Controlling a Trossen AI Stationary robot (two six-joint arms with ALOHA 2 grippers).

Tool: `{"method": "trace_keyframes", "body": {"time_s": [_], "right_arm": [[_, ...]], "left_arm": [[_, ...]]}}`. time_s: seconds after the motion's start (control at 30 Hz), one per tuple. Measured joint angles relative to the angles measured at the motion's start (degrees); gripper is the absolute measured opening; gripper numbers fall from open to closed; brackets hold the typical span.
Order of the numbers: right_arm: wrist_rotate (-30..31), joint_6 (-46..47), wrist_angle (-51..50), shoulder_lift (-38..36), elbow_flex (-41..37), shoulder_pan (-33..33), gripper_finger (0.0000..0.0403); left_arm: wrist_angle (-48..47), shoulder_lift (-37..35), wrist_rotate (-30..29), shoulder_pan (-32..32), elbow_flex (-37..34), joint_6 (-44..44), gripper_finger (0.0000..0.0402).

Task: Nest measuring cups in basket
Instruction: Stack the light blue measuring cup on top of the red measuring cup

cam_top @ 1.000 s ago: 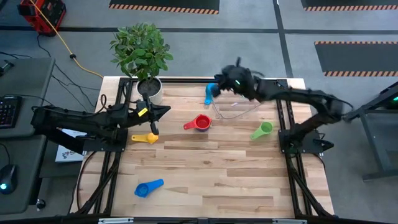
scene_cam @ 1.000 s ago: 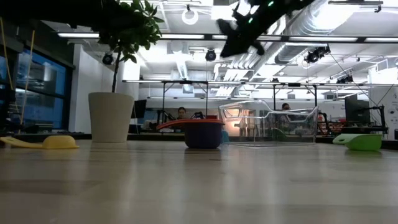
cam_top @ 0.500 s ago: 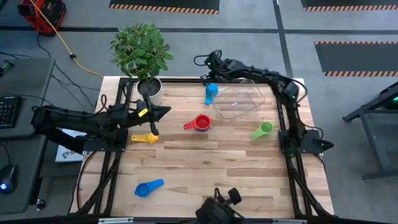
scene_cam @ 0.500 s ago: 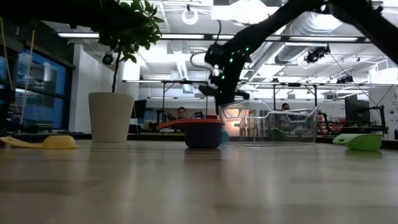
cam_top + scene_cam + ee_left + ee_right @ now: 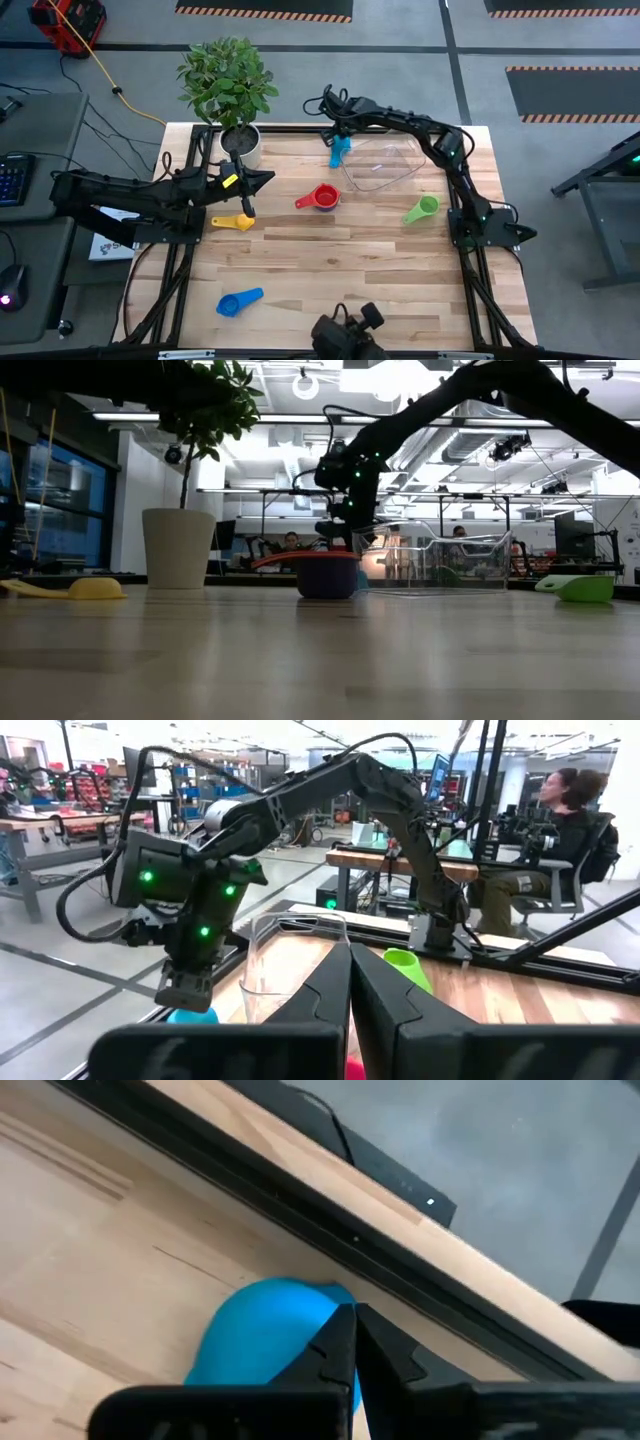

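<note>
The wooden table [image 5: 330,260] stood in a wide workshop hall, strip lights overhead and benches behind it. At its far edge the right gripper [image 5: 338,128] hung with its fingers brought together — in its wrist view they met over the light blue measuring cup [image 5: 268,1340], and whether they pinched the cup's rim I could not tell. The cup [image 5: 338,150] lay directly under that gripper, its long axis running near-to-far, just left of the clear basket [image 5: 385,162], which appeared to hold no cups. So the coming move seemed to turn on a short carry rightward over the basket's wall.

Farther out, the red cup [image 5: 322,197] sat near the table's middle, just left of the basket's near corner; the green cup [image 5: 421,209] lay on the right, close to the right arm's base. The yellow cup [image 5: 236,222] rested on the table well below the left gripper [image 5: 247,208], whose fingers were pressed shut and held nothing. The dark blue cup [image 5: 238,302] lay well apart at the near left. A potted plant [image 5: 230,90] stood at the far left corner.
</note>
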Motion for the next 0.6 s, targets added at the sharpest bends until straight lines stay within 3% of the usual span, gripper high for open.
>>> {"method": "trace_keyframes", "body": {"time_s": [0.3,0.6], "right_arm": [[5.8,1.3,-4.7,-0.4,-1.0,0.2,0.0000],[2.8,-0.3,3.7,-0.3,-5.2,0.2,0.0000]], "left_arm": [[0.0,0.0,0.0,0.0,0.0,0.0,0.0000],[0.9,0.0,0.0,0.0,0.0,0.0,0.0000]]}}
